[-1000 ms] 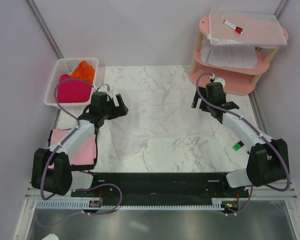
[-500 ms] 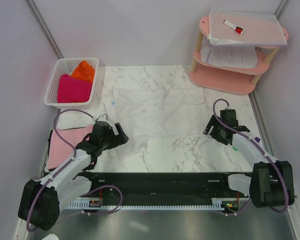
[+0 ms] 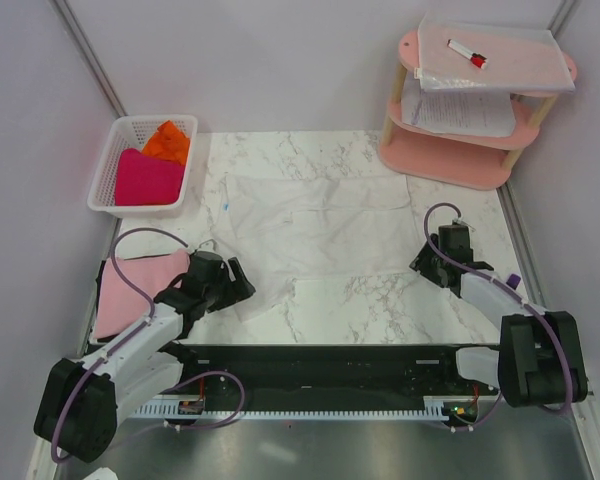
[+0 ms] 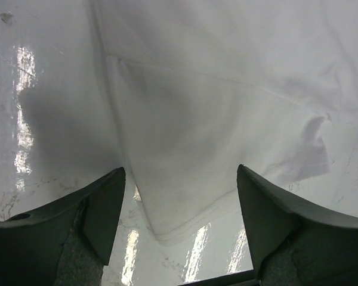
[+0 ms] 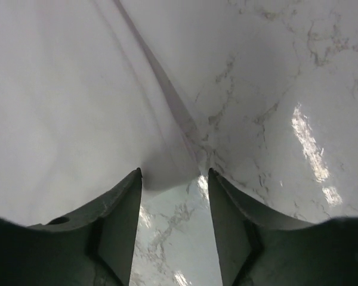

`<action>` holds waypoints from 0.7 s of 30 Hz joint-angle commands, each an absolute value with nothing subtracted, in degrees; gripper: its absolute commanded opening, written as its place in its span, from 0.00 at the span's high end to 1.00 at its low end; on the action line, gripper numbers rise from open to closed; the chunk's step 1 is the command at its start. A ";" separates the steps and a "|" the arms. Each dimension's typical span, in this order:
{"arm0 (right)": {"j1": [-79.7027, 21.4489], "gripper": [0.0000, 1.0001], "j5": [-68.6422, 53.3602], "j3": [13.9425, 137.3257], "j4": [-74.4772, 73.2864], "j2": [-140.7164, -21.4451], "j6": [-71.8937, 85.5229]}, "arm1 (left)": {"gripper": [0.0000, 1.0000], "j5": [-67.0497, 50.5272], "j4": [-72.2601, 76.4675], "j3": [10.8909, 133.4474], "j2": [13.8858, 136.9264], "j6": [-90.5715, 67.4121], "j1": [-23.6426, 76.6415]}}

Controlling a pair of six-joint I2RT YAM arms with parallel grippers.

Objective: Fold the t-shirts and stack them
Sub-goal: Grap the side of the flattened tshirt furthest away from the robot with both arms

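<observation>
The soft white cloth t-shirt (image 3: pixel 315 215) lies spread out across the middle of the white marble bench (image 3: pixel 380 300), and the left end effector (image 4: pixel 180 168) sits low at its near-left corner, fingers spread wide, the hem lying between them, nothing gripped. Over on the other side, the right end effector (image 5: pixel 174 170) is down at the shirt's near-right corner, fingers parted and pinching nothing, the cloth's edge running into the gap. A folded pale pink t-shirt (image 3: pixel 130 290) rests at the bench's left edge.
</observation>
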State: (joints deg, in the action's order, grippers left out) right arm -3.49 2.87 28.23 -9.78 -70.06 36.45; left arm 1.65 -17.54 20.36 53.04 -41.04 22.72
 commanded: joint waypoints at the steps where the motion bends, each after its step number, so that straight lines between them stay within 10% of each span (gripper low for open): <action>1: -3.16 0.53 2.55 28.91 -4.05 -74.61 38.06 | 0.24 1.23 -20.74 19.69 53.70 -43.94 24.08; 9: -3.16 0.94 0.18 29.35 1.14 -80.06 38.94 | 0.33 2.55 -27.15 20.04 49.31 -47.81 28.12; 15: -3.16 1.00 -1.67 29.53 2.11 -80.07 38.59 | 0.43 3.51 -30.41 21.09 49.21 -49.74 31.73; 21: -3.16 1.00 -3.07 29.53 3.07 -79.89 37.97 | 0.98 5.62 -27.95 21.71 53.17 -49.75 32.17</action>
State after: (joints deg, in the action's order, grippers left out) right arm -3.20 -1.48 29.19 2.74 -79.24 38.79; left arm 3.01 -28.67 20.27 51.13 -47.99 31.90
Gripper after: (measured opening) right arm 0.011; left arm 0.115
